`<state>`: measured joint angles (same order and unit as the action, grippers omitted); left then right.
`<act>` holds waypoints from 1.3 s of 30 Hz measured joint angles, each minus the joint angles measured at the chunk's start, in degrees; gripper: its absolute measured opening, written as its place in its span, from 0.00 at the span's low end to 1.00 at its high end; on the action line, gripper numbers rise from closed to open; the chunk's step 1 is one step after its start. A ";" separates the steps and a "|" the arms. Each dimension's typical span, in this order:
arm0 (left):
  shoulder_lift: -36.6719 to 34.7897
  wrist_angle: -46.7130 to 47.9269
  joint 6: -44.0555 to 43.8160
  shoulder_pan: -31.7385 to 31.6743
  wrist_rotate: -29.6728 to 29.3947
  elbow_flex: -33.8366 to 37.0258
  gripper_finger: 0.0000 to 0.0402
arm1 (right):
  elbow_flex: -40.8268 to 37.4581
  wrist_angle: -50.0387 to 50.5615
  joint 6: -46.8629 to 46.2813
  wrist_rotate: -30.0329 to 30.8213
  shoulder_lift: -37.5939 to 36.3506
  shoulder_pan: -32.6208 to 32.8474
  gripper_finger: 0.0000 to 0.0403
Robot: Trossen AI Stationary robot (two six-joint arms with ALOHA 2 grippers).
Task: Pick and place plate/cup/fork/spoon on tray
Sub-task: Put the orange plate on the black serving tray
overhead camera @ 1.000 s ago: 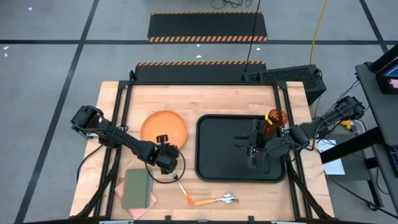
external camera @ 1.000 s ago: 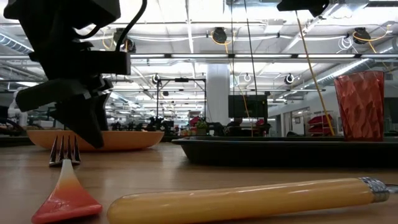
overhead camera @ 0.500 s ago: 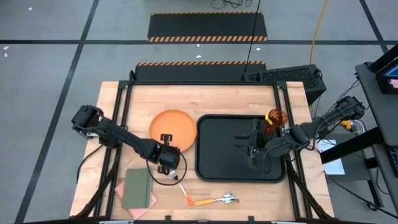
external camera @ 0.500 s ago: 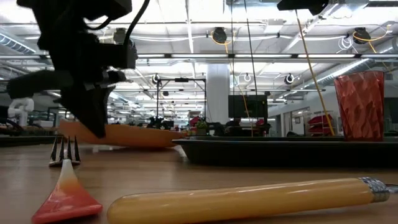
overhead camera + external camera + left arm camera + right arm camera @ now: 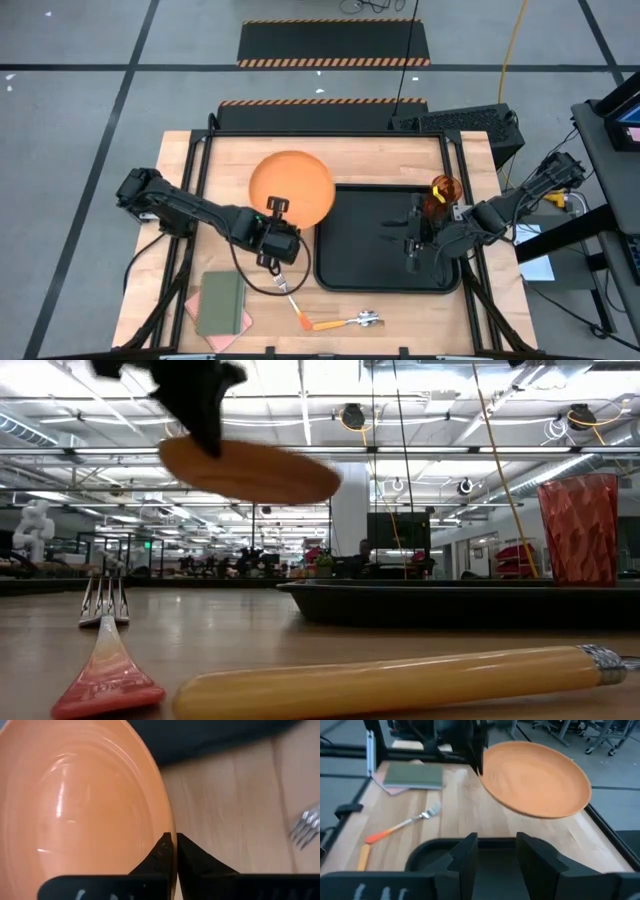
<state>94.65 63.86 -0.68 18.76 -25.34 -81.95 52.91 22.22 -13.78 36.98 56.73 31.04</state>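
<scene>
Plate: round, flat, smooth orange, glossy with faint concentric rings in the left wrist view. Lifted clear of the worktop, tilted, overlapping the tray's far-left corner in the high view. Left hand closed on its rim, fingers pinching the edge. In the low view the plate is blurred and the hand holding it is cut off at the frame top.

Right hand over the tray interior, fingers spread apart, holding nothing. Right wrist view shows its two dark fingers with a gap between, and the plate in the air beyond.

Tray: black, rectangular, rounded corners, raised rim, matte. Its left edge partly hidden under the plate from above.

Cup: translucent amber tumbler, ribbed wall, upright on the tray's far-right corner, partly hidden by the right arm in the high view; clearer in the low view.

Fork: silver tines, orange handle, flat on bare wood near the front edge; tines partly covered by the left arm's cable. Spoon: silver bowl, yellow-orange handle, just beside the fork handle end; whether they touch, cannot tell.

Green notebook on pink cloth at the front-left corner, cloth mostly hidden beneath it.
</scene>
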 joint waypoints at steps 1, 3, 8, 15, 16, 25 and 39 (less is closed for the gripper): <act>0.00 -0.56 1.28 0.05 -0.36 -1.45 0.02 | 0.39 1.09 -0.11 1.14 0.00 0.64 0.32; -0.02 -1.85 4.20 0.11 -1.03 -3.99 0.03 | 1.27 2.79 -0.46 3.31 -0.03 1.95 0.32; -0.02 -7.24 11.84 0.02 -2.30 -8.00 0.02 | 2.03 3.86 -0.48 6.98 -1.17 5.36 0.32; 0.58 -19.03 20.69 -0.79 -2.20 -9.34 0.02 | 2.03 3.80 -0.03 16.27 -3.41 10.17 0.32; 0.78 -19.88 21.30 -0.79 -1.99 -9.34 0.02 | 2.03 3.84 0.05 17.52 -3.63 10.81 0.32; 8.11 -30.87 26.94 -2.14 2.48 -9.34 0.02 | 2.03 1.30 4.27 24.59 -4.19 14.99 0.32; 21.04 -50.54 31.58 -4.84 14.68 -9.34 0.02 | 2.03 -2.58 8.50 26.25 -4.20 17.15 0.32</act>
<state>115.69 13.32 30.90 13.93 -10.66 -91.29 54.94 19.64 -5.28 63.23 52.53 48.18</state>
